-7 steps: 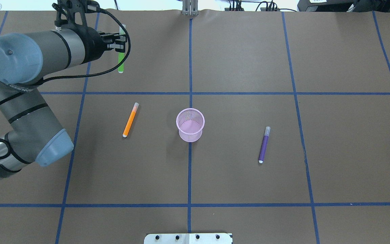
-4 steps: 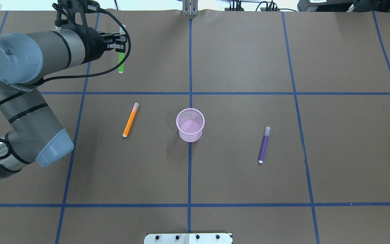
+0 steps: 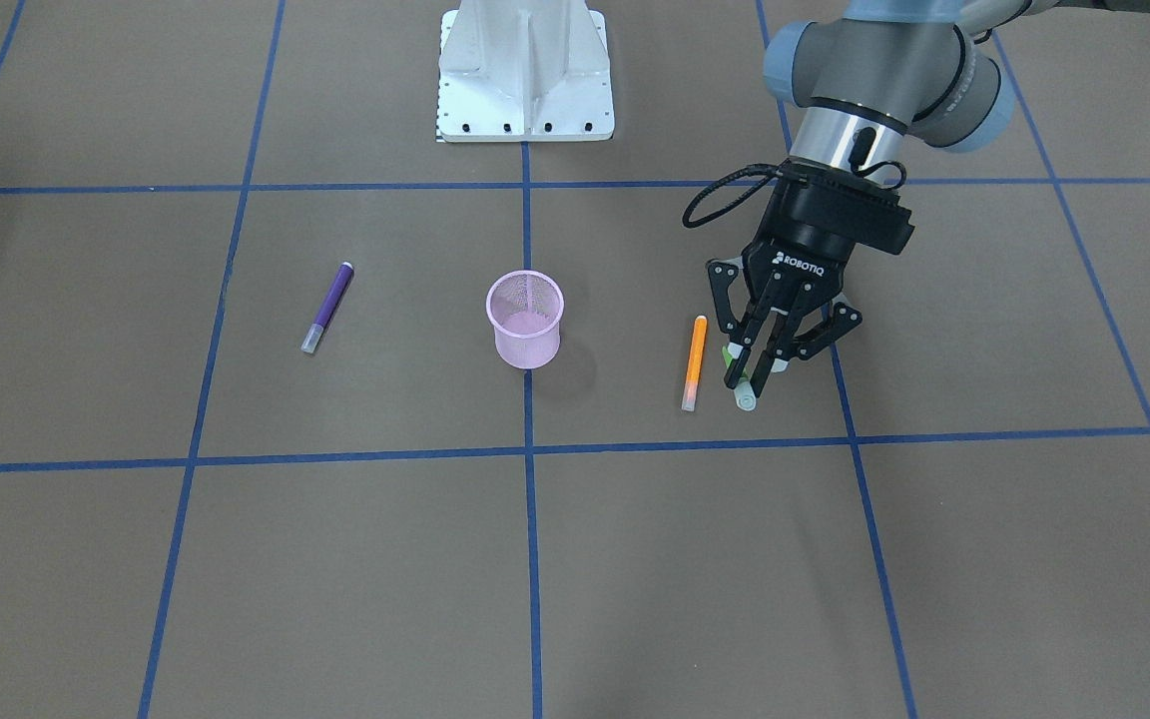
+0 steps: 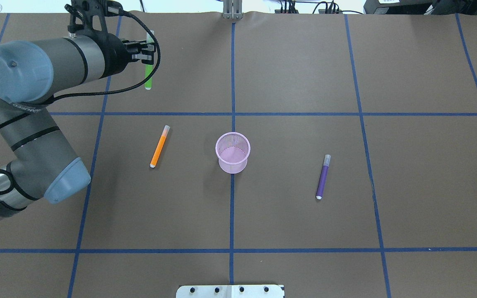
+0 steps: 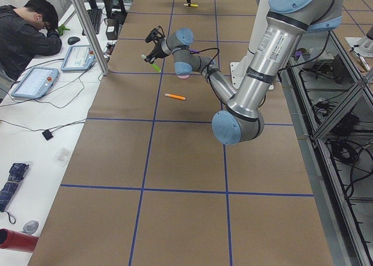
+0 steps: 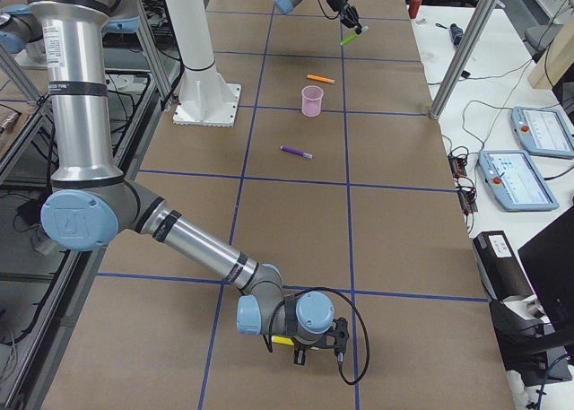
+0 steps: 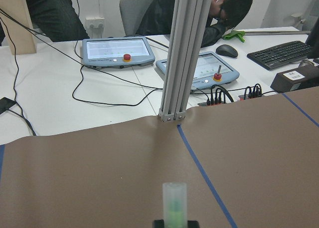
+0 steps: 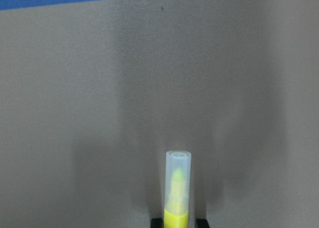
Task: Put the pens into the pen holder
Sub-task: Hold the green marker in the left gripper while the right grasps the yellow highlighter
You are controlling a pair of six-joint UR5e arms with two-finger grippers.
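Note:
The pink mesh pen holder (image 4: pixel 232 152) stands upright at the table's middle, also in the front view (image 3: pixel 525 320). An orange pen (image 4: pixel 159 146) lies to its left and a purple pen (image 4: pixel 323 177) to its right, both flat on the paper. My left gripper (image 4: pixel 149 53) is shut on the green pen (image 4: pixel 148 76) and holds it above the far left of the table; the pen's pale cap shows in the left wrist view (image 7: pixel 174 200). My right gripper (image 6: pixel 309 338) is off to the right, low over the paper, closing on the yellow pen (image 8: pixel 177 198).
A metal post (image 4: pixel 232 10) stands at the table's far edge. The white robot base plate (image 3: pixel 525 70) sits at the near edge. Blue tape lines grid the brown paper. An operator (image 5: pixel 26 33) sits at a desk with control tablets beyond the far edge.

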